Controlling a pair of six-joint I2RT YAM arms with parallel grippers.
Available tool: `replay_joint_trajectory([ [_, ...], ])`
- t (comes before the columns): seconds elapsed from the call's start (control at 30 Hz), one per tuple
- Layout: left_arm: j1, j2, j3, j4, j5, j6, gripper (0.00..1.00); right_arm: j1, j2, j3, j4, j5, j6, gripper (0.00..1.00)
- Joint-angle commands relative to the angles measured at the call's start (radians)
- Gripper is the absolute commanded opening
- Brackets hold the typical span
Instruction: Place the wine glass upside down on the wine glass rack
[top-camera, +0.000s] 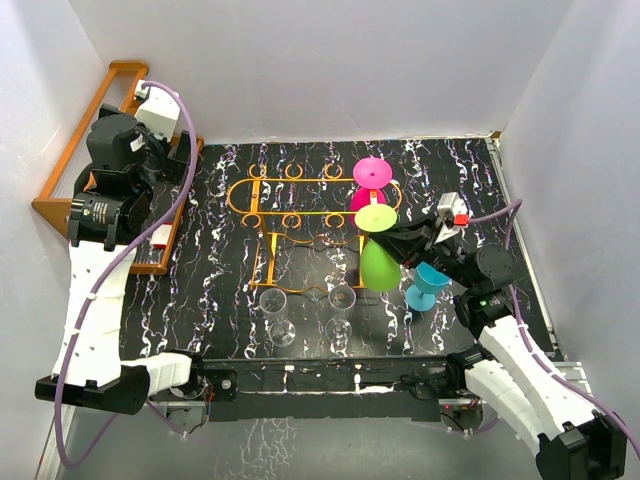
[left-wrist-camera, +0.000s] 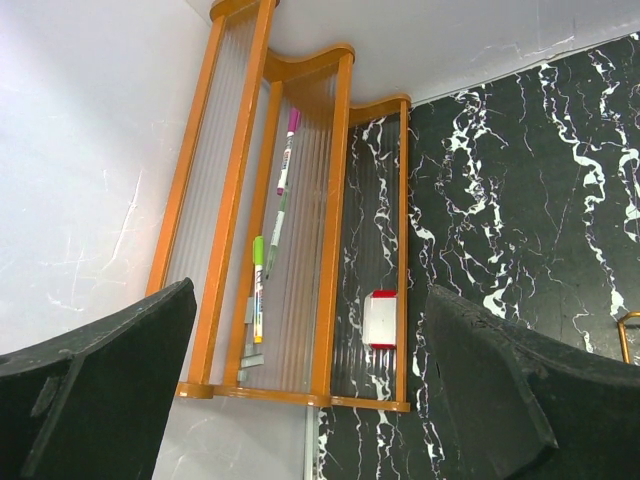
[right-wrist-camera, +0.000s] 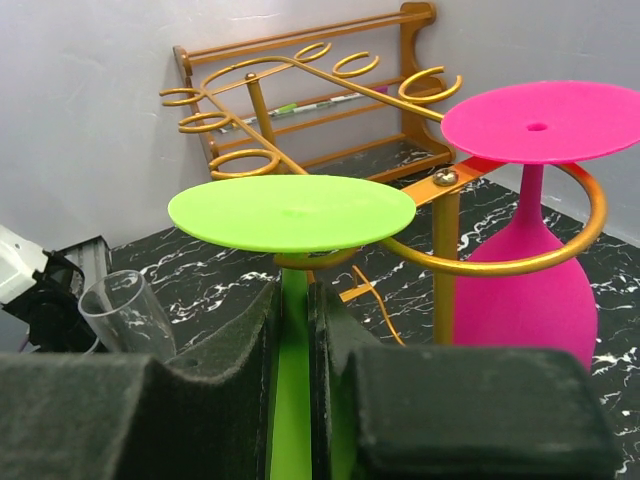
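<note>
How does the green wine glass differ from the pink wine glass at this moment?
The green wine glass is lime; the pink wine glass is magenta. The right gripper clamps the green glass's stem; no gripper touches the pink one, whose stem passes through a ring of the wine glass rack. Both are upside down, base up.

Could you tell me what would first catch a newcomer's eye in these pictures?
The lime-green wine glass comes first: upside down, its stem clamped in the right gripper, at the right end of the orange-gold wire rack. Right beside it, a hot-pink wine glass already hangs inverted in one of the rack's rings.
</note>
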Motion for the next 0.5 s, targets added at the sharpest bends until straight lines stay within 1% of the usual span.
replay_joint_trajectory([
  [0.0, 0.005, -0.023, -0.002, -0.001, 0.007, -0.003, 0.97, 0.006, 0.006, 0.015, 0.042, 0.046, -0.025, 0.08],
  [0.07, 0.005, -0.023, -0.002, -0.002, 0.006, -0.003, 0.97, 0.008, 0.009, 0.014, 0.043, 0.047, -0.030, 0.10],
  [0.23, 0.012, -0.023, -0.002, -0.006, 0.014, -0.010, 0.97, 0.009, -0.009, 0.008, 0.034, 0.072, -0.049, 0.24],
  [0.47, 0.017, -0.023, -0.002, -0.011, 0.023, -0.016, 0.97, 0.009, -0.062, 0.026, -0.053, 0.099, -0.111, 0.29],
])
